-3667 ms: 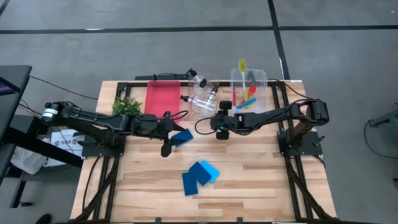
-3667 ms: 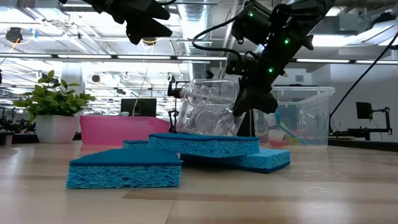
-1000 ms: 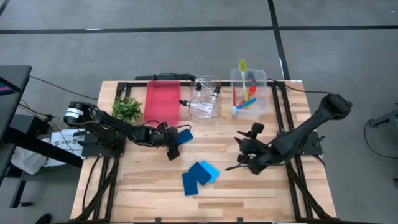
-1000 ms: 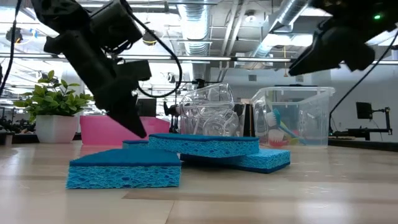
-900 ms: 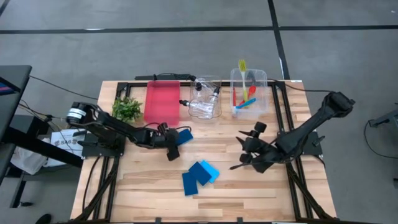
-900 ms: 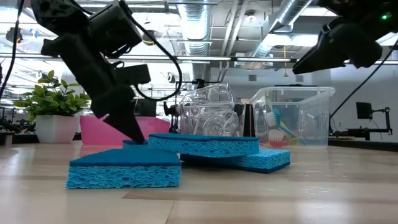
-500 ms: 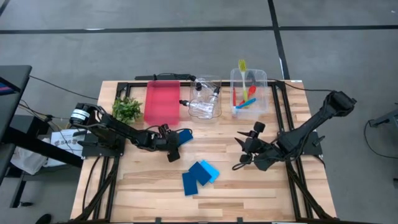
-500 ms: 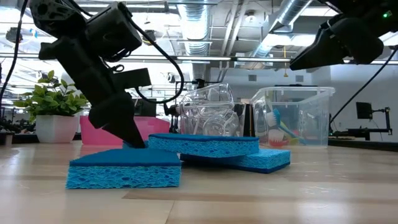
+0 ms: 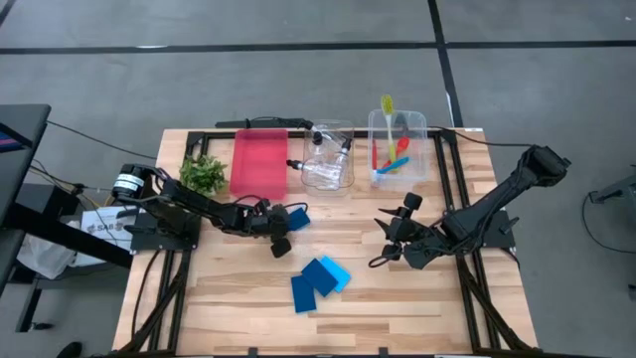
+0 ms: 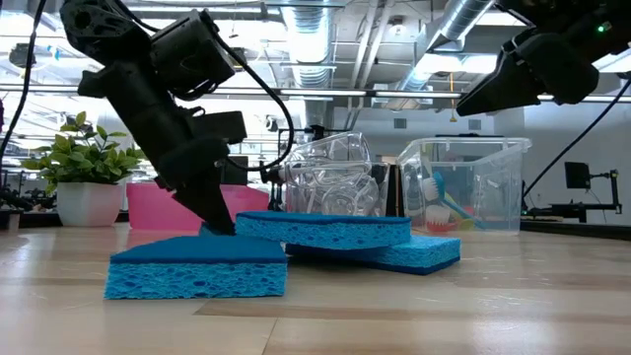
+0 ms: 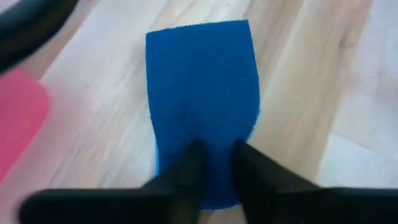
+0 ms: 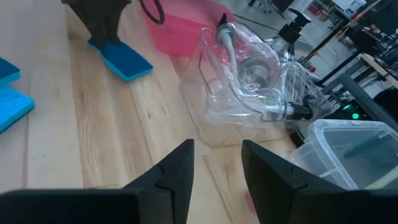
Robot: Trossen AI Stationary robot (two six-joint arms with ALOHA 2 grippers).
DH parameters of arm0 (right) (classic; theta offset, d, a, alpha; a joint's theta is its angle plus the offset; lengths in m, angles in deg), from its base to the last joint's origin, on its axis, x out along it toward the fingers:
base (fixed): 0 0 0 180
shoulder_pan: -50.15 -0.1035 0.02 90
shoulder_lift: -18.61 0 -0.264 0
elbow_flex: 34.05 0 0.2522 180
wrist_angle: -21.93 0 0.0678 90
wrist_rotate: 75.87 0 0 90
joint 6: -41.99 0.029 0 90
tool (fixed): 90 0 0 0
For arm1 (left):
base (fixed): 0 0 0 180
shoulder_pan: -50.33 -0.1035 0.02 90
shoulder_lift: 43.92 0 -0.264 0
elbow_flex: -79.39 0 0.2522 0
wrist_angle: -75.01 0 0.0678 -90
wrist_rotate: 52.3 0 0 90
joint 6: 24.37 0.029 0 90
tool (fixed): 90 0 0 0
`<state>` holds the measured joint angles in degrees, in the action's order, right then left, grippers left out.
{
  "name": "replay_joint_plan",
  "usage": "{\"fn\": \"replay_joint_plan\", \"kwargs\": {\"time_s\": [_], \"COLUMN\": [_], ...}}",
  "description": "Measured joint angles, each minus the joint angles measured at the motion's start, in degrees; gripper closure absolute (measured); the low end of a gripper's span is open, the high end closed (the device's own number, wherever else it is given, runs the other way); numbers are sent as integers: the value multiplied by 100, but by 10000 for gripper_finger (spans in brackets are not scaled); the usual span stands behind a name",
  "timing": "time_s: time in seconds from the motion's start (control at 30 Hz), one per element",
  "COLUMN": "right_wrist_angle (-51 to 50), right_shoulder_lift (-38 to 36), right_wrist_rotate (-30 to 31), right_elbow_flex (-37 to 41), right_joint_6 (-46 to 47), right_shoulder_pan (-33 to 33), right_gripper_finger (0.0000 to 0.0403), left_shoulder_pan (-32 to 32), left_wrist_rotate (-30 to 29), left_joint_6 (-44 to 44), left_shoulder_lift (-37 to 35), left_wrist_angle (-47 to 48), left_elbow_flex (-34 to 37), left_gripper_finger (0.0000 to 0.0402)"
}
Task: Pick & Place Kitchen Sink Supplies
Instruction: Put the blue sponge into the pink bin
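At the near edge of the wooden table [image 9: 238, 298], a loose stack of blue sponges [image 9: 318, 281] lies untouched. Farther in, the left gripper [image 9: 286, 225] bears down on a single blue sponge [image 11: 202, 118] lying flat on the boards just short of the red tray [image 9: 259, 162], its dark fingers [image 11: 186, 171] closing on the sponge's near end and not yet clearly clamped (the wrist camera shows the sponge stretching out ahead of them). Across the table, the right gripper [image 9: 390, 251] hovers empty above bare wood, jaws parted, pointing toward the clear bin of bottles [image 12: 249, 81] at the back. Beyond it stands the second clear bin [image 9: 398, 144], holding the red, blue and yellow-green brushes [image 9: 393, 149], with a small leafy plant [image 9: 202, 173] at the far left corner.

To pick cleanly, the left arm would do well to let the fingers finish pinching before it lifts. A soft sponge caught by one end will likely droop and could peel out of a shallow hold. A straight rise clear of the table, then a short carry to the tray, looks the safest course. The tray's rim sits near enough to snag a low-hanging corner.
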<state>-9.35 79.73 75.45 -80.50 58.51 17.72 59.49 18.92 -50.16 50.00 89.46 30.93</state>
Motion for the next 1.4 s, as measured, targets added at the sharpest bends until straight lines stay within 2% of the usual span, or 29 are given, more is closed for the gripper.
{"fn": "replay_joint_plan", "kwargs": {"time_s": [0.07,0.1,0.33,0.6,0.7,0.87,1.0,1.07,1.17,1.4], "right_wrist_angle": [0,0,4,4,3,2,2,2,2,4], "right_shoulder_lift": [0,0,2,2,4,4,4,4,4,4], "right_wrist_rotate": [0,0,0,0,0,0,0,0,0,0], "right_elbow_flex": [0,0,0,0,0,0,0,0,0,0], "right_joint_6": [0,0,0,0,-1,-2,-4,-4,-4,-4], "right_shoulder_pan": [0,0,0,2,2,2,2,2,2,2], "right_gripper_finger": [275,275,275,274,275,274,275,275,274,275], "left_shoulder_pan": [24,37,210,433,542,581,387,152,-391,-1987], "left_wrist_rotate": [89,95,180,-302,-931,-2477,-3779,-4148,-4102,-2650], "left_joint_6": [-1,-2,168,579,815,1391,1921,2074,2092,1771], "left_shoulder_lift": [-57,-96,-525,-1607,-2123,-2869,-3178,-3217,-3203,-2902], "left_wrist_angle": [-27,-61,-63,-366,-426,-424,-416,-411,-325,-110], "left_elbow_flex": [6,11,46,41,35,26,26,26,25,179], "left_gripper_finger": [371,381,385,383,382,379,377,377,377,372]}}
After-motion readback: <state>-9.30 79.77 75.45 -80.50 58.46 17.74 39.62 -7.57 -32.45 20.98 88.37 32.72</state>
